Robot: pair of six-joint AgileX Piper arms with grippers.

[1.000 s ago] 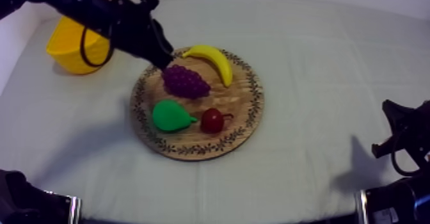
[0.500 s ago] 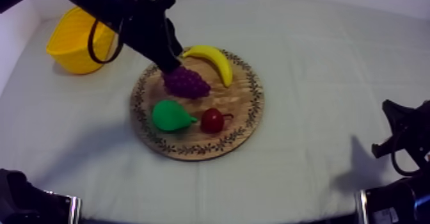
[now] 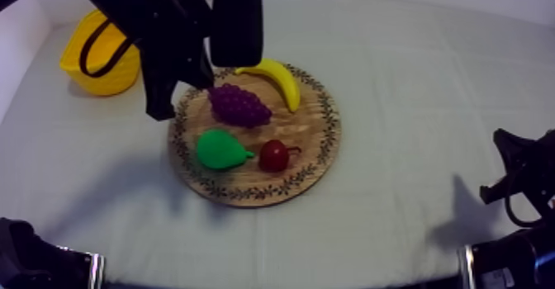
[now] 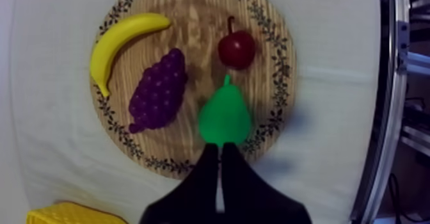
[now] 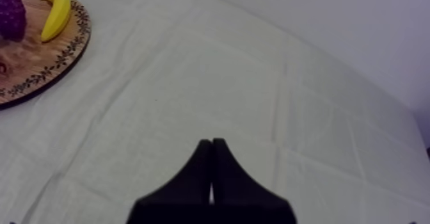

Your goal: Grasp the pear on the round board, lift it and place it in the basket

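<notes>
Swung clear of the grapes (image 3: 239,106), the left gripper (image 4: 219,151) now hovers just short of the pear (image 4: 224,119), fingers pressed together. Pear lies ungrasped on the wooden board (image 4: 192,15); opening must precede descent; the yellow basket (image 3: 74,61) stands well apart.

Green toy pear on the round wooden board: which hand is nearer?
Left. The left hand hovers at the wooden board's rim, right beside the green toy pear; the right hand sits over bare cloth, away from the board.
</notes>
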